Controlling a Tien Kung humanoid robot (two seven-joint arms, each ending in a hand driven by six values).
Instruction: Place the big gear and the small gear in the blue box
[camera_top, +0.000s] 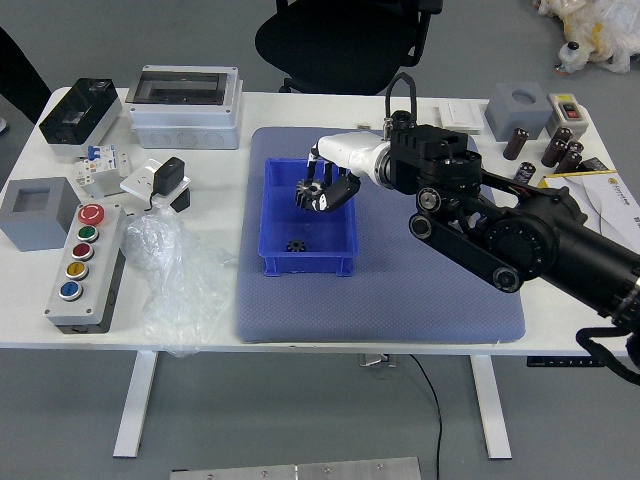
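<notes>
Your right hand (358, 153) reaches over the blue box (308, 264), with the big gear (310, 194) apparently pinched between its fingertips. You have the small gear (296, 246) lying inside, close to the wall nearest you, so the placing of the big gear looks like the step in hand. Next, lower it if there is still a gap beneath, then open your fingers gently. You can't tell from this angle whether it touches the floor of the box.

Blk arm (545, 240), looped cable (413, 90), wht shell (352, 152)
</notes>
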